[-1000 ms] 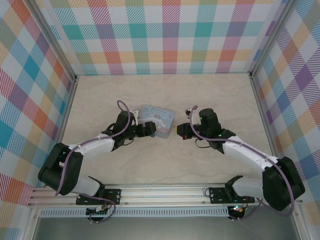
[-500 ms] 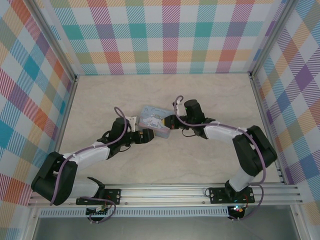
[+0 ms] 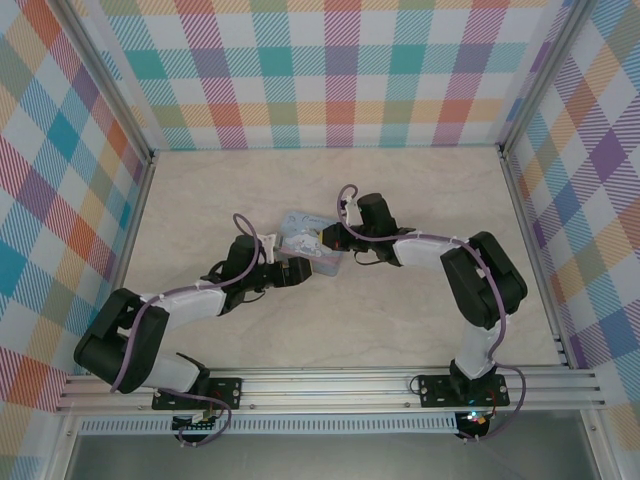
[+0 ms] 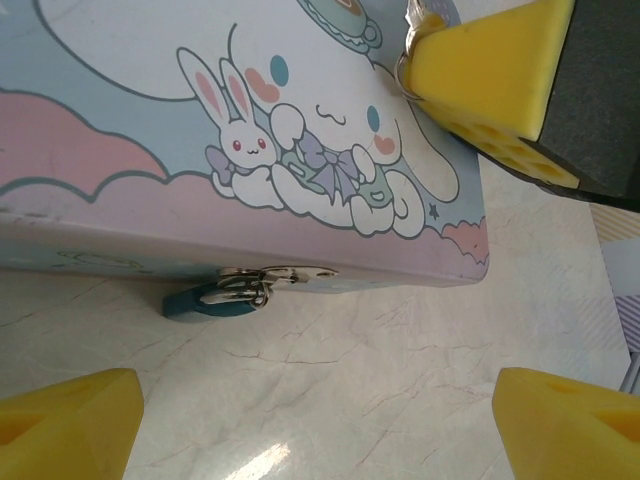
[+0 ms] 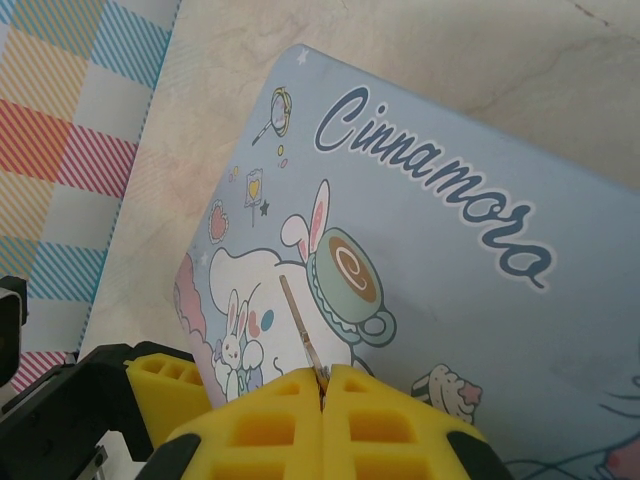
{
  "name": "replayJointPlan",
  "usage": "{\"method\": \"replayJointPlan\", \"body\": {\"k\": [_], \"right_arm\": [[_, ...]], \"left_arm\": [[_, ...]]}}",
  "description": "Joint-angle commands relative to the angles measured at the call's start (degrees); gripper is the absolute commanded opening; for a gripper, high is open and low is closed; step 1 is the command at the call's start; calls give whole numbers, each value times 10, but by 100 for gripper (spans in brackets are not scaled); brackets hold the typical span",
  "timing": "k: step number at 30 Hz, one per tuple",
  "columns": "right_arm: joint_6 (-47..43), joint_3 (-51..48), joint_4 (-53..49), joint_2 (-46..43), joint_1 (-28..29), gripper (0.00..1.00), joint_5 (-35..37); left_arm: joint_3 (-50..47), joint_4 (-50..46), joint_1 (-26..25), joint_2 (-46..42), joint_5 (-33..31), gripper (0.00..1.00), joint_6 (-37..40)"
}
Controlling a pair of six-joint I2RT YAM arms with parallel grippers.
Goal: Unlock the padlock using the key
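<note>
The tiny padlock [image 4: 200, 302], teal body and silver shackle, hangs from the hasp [image 4: 285, 272] on the near side of the pale blue cartoon tin [image 4: 130, 150], off the table. My left gripper [image 4: 320, 430] is open, its yellow pads wide apart on the near side of the padlock and touching nothing. My right gripper [image 5: 322, 385] is shut on the key [image 5: 299, 322], whose thin blade sticks out over the tin's lid [image 5: 470, 260]. From above, the right gripper [image 3: 333, 240] is over the tin [image 3: 305, 232] and the left gripper [image 3: 300, 270] is at its near edge.
The tin lies on a marbled table [image 3: 420, 200] enclosed by plaid walls [image 3: 330, 70]. The right gripper's yellow finger [image 4: 490, 70] hangs over the tin's far right corner in the left wrist view. Bare table surrounds the tin.
The right gripper has swung left with the key, from beside the tin to over its lid. The left gripper has drawn back slightly from the tin's near edge.
</note>
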Motion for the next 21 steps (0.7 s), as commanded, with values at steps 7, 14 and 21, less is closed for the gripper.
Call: {"method": "replayJointPlan", "body": {"k": [7,14,21], "right_arm": [[14,-10,-46,21,4,5,10],[11,-8,-47,23,7,5,11],[8,-6,-45,24,8,5,11]], "left_arm": [[-6,97,6,40,13,90,-10],[-40,175,5,56,-18,90,-6],[-37,197,3,82,-4,86,7]]}}
